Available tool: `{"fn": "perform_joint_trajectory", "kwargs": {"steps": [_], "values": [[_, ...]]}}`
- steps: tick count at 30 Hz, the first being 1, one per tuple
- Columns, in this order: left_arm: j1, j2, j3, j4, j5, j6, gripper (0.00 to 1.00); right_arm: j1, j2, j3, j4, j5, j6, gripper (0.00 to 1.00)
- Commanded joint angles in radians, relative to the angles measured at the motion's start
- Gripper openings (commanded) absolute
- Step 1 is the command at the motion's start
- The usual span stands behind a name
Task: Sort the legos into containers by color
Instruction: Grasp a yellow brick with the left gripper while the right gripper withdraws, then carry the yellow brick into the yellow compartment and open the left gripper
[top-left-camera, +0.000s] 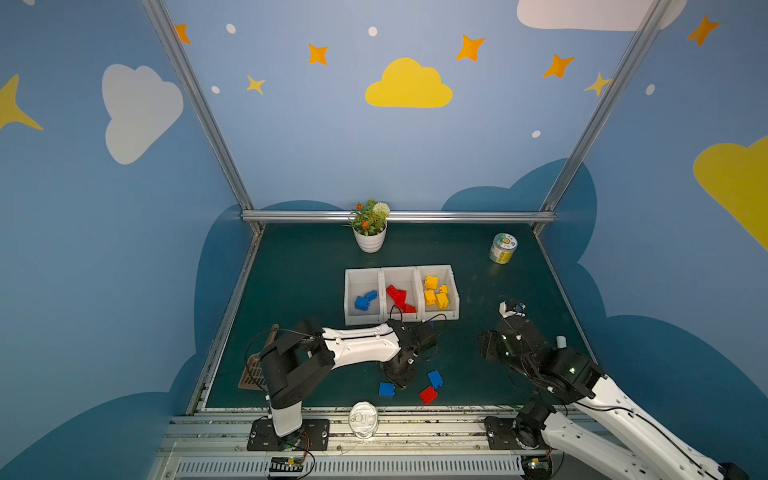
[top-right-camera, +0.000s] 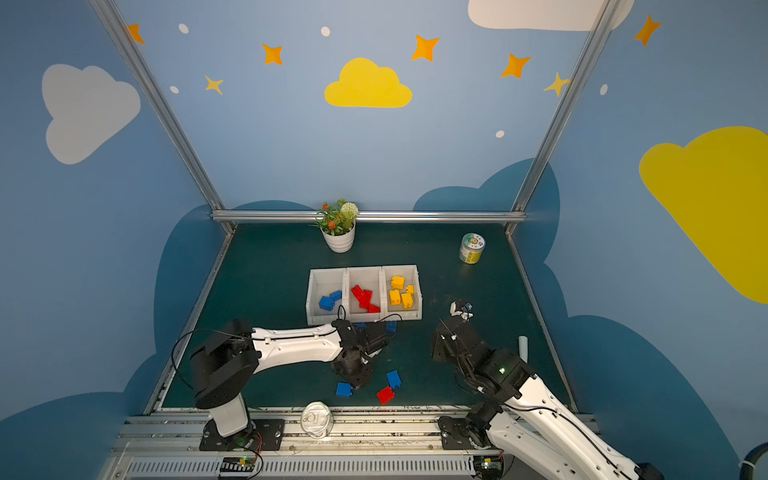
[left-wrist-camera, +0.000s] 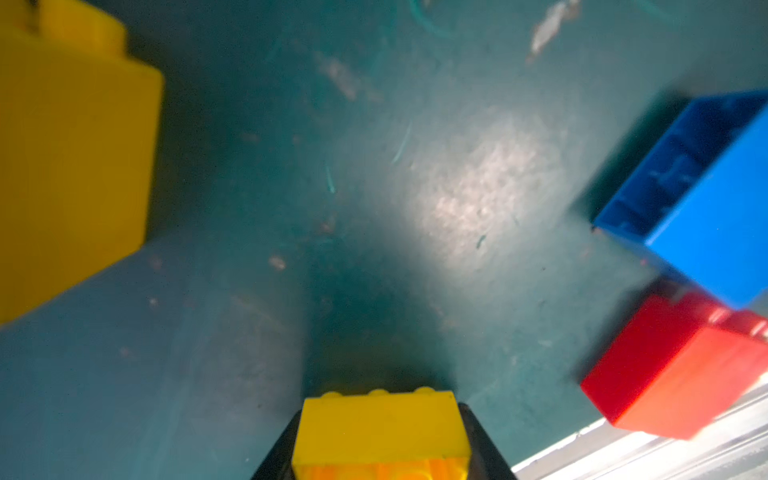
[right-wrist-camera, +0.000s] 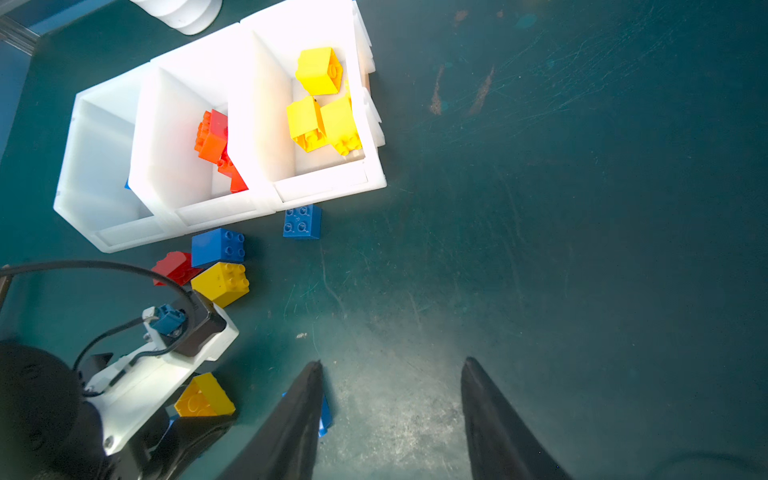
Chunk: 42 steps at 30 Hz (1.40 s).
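Sorting done, both top views: your containers hold blue legos left, red legos middle, yellow legos right, colours unmixed.
Left to sort, same views: two blue bricks and a red brick lie loose near the front edge of the table.
Left wrist view: your left gripper is clamped on a yellow brick, not yet at its container.
Right wrist view: your right gripper gapes empty; four more loose bricks lie just before the containers.
Progress: reckon yourself about halfway.
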Motion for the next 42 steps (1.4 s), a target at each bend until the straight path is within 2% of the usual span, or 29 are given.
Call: {"fn": "perform_joint_trajectory", "kwargs": {"steps": [1, 6, 9, 14, 20, 24, 29, 33, 42], "values": [[0.008, -0.007, 0.086, -0.025, -0.032, 0.064, 0.42, -0.004, -0.009, -0.009, -0.020, 0.022, -0.002, 0.54], [0.086, 0.041, 0.307, -0.043, -0.052, 0.147, 0.42, -0.010, -0.015, 0.003, -0.034, 0.020, -0.032, 0.55], [0.149, 0.125, 0.485, -0.052, -0.059, 0.169, 0.42, -0.017, -0.017, 0.009, -0.040, 0.010, -0.050, 0.55], [0.227, 0.352, 0.858, -0.128, -0.075, 0.213, 0.42, -0.028, -0.014, 0.015, -0.043, -0.024, -0.073, 0.55], [0.289, 0.656, 1.316, -0.311, -0.072, 0.241, 0.42, -0.045, 0.008, 0.011, -0.028, -0.060, -0.090, 0.55], [0.324, 0.692, 1.341, -0.265, -0.061, 0.197, 0.44, -0.064, 0.041, 0.017, -0.011, -0.097, -0.110, 0.55], [0.334, 0.699, 1.349, -0.235, -0.047, 0.193, 0.58, -0.089, 0.091, 0.032, -0.007, -0.138, -0.144, 0.57], [0.334, 0.693, 1.350, -0.231, -0.023, 0.189, 0.64, -0.097, 0.096, 0.034, -0.002, -0.148, -0.145, 0.57], [0.334, 0.664, 1.349, -0.221, 0.008, 0.198, 0.66, -0.105, 0.069, 0.036, -0.021, -0.144, -0.136, 0.57]]}}
